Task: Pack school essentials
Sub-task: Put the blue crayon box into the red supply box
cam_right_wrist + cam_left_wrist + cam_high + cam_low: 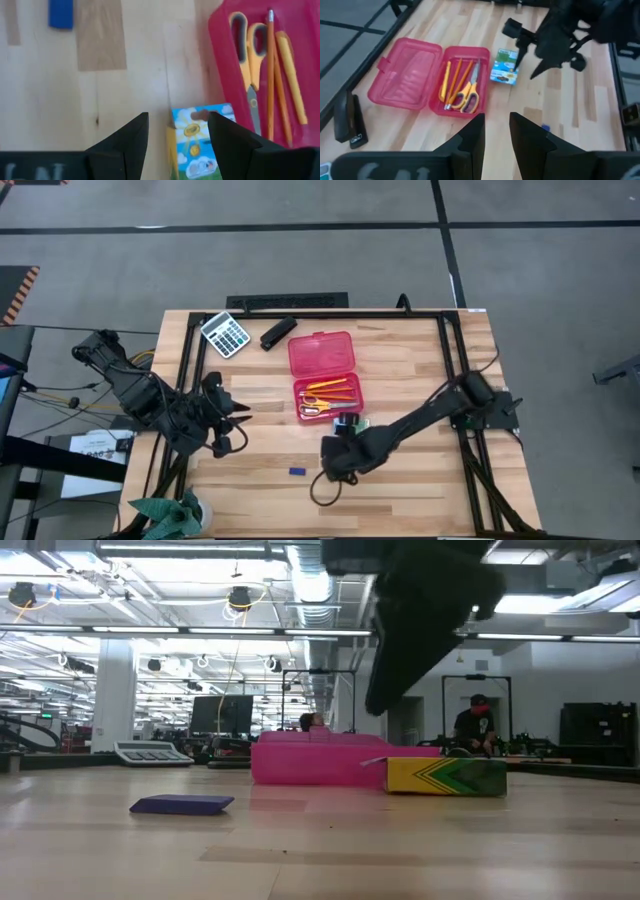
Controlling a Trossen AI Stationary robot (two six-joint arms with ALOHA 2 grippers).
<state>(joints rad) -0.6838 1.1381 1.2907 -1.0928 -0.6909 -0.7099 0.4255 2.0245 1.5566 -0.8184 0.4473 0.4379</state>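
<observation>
An open pink pencil case (322, 375) lies mid-table. Its near tray holds yellow-handled scissors (468, 94), two orange pencils (457, 80) and a yellow pen (444, 80). A green-and-white packet (350, 423) lies flat on the table beside the case's near end. A tiny blue piece (297, 471) lies nearer the front edge. My right gripper (177, 135) is open and hangs above the packet (197, 147) without touching it. The low view shows the right gripper (420, 630) well above the packet (445, 776). My left gripper (240, 412) is open and empty at the table's left.
A grey calculator (225, 333) and a black stapler (278, 332) lie at the far edge, left of the case. A green crumpled thing (165, 510) sits at the table's near left corner. Bare wood lies between the blue piece and the front edge.
</observation>
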